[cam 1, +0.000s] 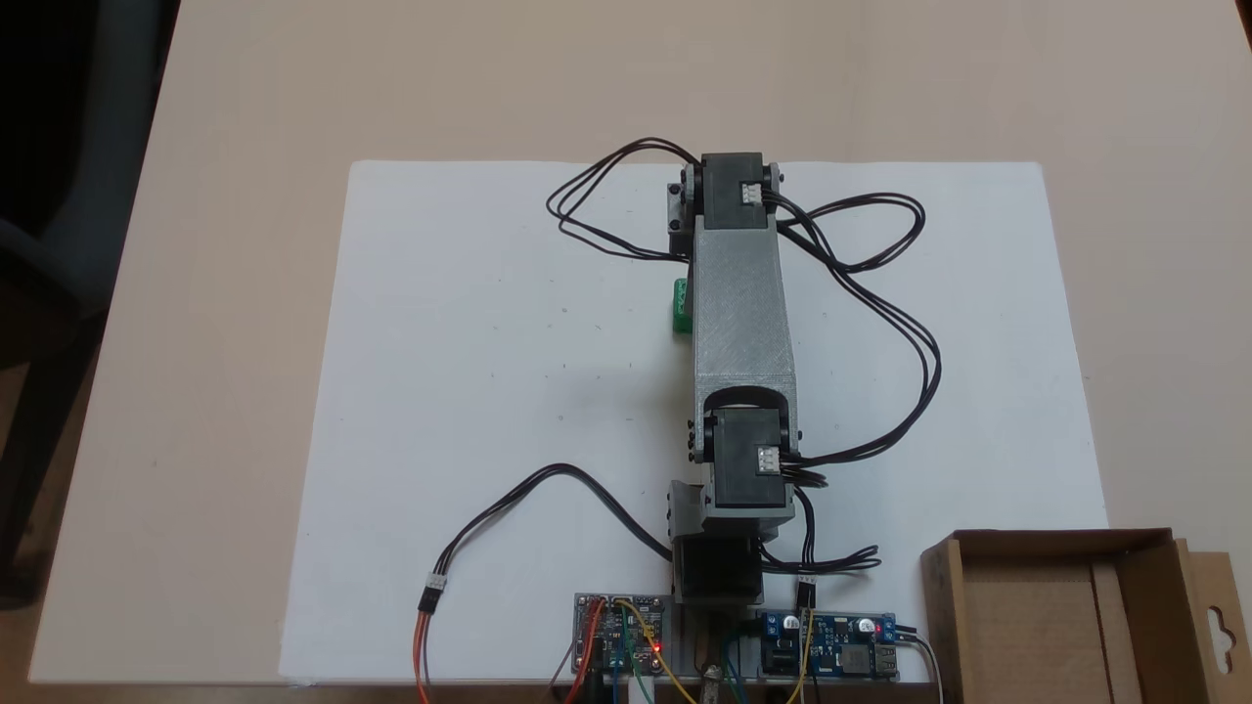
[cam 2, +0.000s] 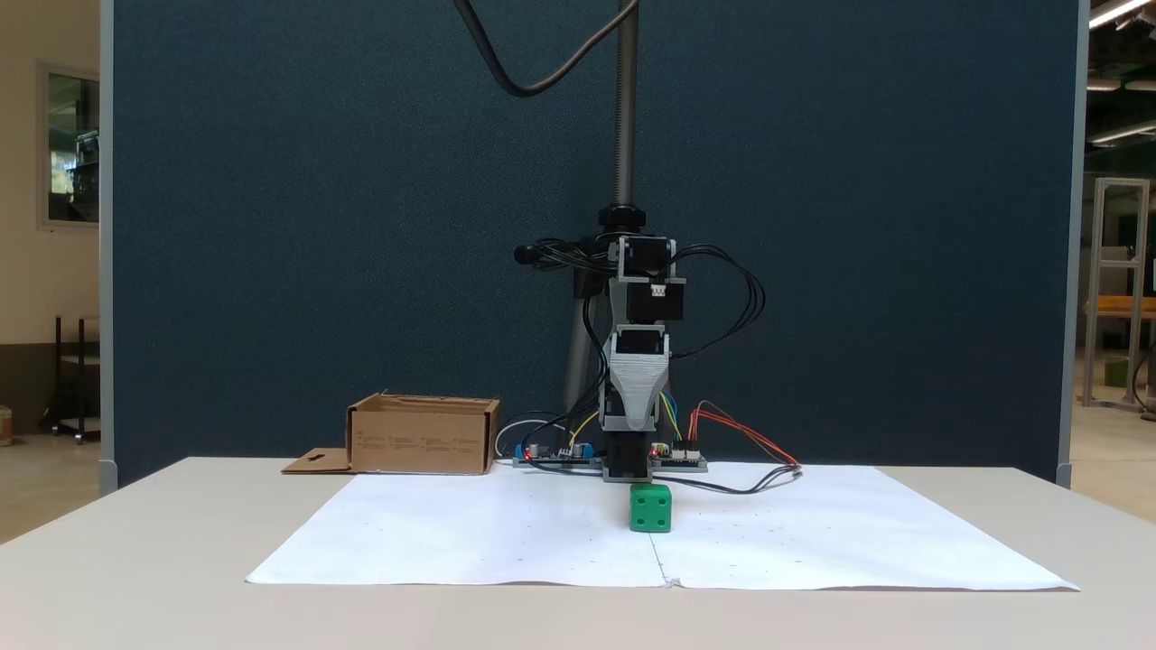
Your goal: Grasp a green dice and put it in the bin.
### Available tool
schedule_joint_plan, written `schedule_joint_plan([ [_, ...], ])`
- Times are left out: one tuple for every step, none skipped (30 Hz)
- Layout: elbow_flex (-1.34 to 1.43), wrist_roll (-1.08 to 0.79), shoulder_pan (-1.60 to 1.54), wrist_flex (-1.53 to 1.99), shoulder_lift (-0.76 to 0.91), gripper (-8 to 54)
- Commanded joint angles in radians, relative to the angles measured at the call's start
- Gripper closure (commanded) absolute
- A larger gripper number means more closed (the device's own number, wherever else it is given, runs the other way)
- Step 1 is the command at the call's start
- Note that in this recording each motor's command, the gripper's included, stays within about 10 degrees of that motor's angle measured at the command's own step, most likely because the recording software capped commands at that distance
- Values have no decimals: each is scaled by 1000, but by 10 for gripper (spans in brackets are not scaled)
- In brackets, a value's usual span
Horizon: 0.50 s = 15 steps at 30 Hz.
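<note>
My own arm hangs over the green dice mid-sheet. The white sheet is bare toward its left edge in the top-down fixed view. The bin blocks the table's near-right corner, circuit boards beside it.

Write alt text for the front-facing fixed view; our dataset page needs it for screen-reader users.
A small bright green cube-shaped dice sits on a white paper sheet on a beige table, directly in front of a grey-and-black hobby robot arm. A shallow brown cardboard box stands further back on the left.
</note>
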Motion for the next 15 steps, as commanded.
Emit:
schedule_joint_plan([
  [11, 41, -31, -12, 17, 22],
  [28, 41, -34, -20, 17, 22],
  [37, 41, -34, -23, 17, 22],
  [40, 41, -34, -26, 17, 22],
  [41, 41, -34, -26, 17, 22],
  [41, 41, -32, -26, 17, 23],
  [43, 41, -32, -28, 17, 23],
  [44, 41, -32, -37, 17, 23],
  [52, 41, -34, -52, 17, 23],
  [57, 41, -34, -64, 14, 24],
  [63, 41, -34, -78, 11, 24],
  [66, 41, -34, -87, 6, 24],
  [74, 41, -37, -98, 3, 24],
  [78, 41, -38, -106, 2, 24],
  [81, 41, -40, -112, 0, 24],
])
